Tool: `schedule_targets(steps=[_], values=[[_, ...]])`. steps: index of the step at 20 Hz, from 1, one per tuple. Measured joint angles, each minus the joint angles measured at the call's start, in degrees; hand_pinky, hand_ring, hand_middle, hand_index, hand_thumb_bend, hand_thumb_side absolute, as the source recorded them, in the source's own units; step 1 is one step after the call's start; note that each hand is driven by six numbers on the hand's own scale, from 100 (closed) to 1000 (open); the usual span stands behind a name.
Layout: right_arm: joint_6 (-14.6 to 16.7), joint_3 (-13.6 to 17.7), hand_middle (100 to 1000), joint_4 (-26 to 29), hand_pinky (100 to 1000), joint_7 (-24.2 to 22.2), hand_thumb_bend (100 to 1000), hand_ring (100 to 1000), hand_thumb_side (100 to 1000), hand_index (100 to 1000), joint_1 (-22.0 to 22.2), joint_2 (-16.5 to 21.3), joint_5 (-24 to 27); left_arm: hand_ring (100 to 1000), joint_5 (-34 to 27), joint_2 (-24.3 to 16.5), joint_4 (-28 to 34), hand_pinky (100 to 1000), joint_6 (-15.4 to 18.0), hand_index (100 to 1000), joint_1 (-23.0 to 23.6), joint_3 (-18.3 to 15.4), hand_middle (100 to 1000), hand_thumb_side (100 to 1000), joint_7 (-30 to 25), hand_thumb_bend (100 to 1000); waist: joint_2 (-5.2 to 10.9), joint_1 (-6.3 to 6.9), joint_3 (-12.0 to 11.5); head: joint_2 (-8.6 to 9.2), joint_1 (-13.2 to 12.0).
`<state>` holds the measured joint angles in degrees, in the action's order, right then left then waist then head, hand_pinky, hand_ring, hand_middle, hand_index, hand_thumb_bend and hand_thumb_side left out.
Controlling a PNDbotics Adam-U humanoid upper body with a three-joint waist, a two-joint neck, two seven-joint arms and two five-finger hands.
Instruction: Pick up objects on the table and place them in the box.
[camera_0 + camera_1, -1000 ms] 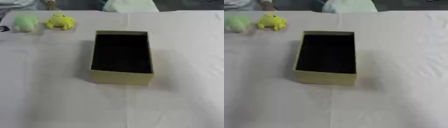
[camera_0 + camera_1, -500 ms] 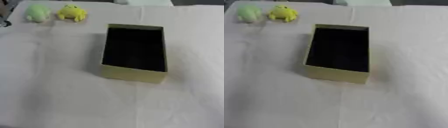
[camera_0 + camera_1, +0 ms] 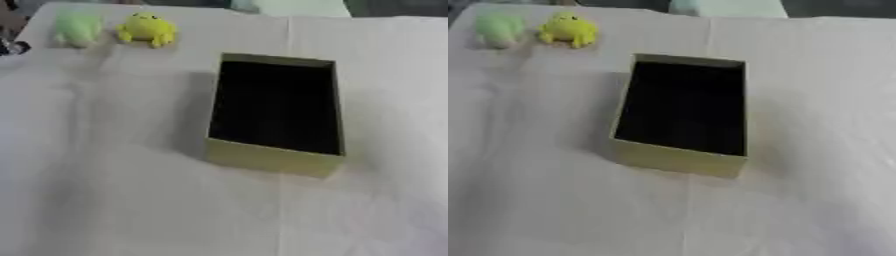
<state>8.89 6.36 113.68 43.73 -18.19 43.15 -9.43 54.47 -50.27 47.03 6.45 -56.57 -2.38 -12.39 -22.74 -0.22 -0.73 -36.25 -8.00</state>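
Note:
An open olive-yellow box with a dark inside stands in the middle of the white-clothed table. A bright yellow toy sits at the far left of the table. Just left of it lies a pale green toy. Both toys rest on the cloth, apart from the box. Only the tip of my left gripper shows, in the left eye view.
The dark tip of my left gripper pokes in at the left edge, beside the green toy. The table's far edge runs along the top, with a pale shape behind it. A crease in the cloth runs down the middle.
The whole picture has shifted: the camera has tilted and turned, so the box and toys now sit further right and askew. The things themselves have not moved.

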Motion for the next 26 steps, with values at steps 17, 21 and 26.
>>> schedule_targets(steps=[17,21,26], values=[[0.02,-0.01,696,0.00,774,0.23,100,731,996,781,-0.45,0.00,0.00,897,0.06,1.34,0.08,875,0.56,992,-1.45,0.03,959,154,1.29,509,-2.18,0.82,0.88,2.14,-0.48],[0.00,-0.01,696,0.00,774,0.29,100,731,996,781,-0.49,-0.01,0.00,898,0.21,1.43,0.35,875,0.87,992,-1.84,0.05,964,149,0.66,499,-2.39,0.83,1.13,2.69,-0.48],[0.02,-0.01,696,0.00,774,0.35,100,731,996,781,-0.50,-0.01,0.00,898,0.85,1.54,0.36,875,1.02,991,-2.01,0.06,962,141,0.29,480,-2.53,0.97,1.71,3.67,-0.48]])
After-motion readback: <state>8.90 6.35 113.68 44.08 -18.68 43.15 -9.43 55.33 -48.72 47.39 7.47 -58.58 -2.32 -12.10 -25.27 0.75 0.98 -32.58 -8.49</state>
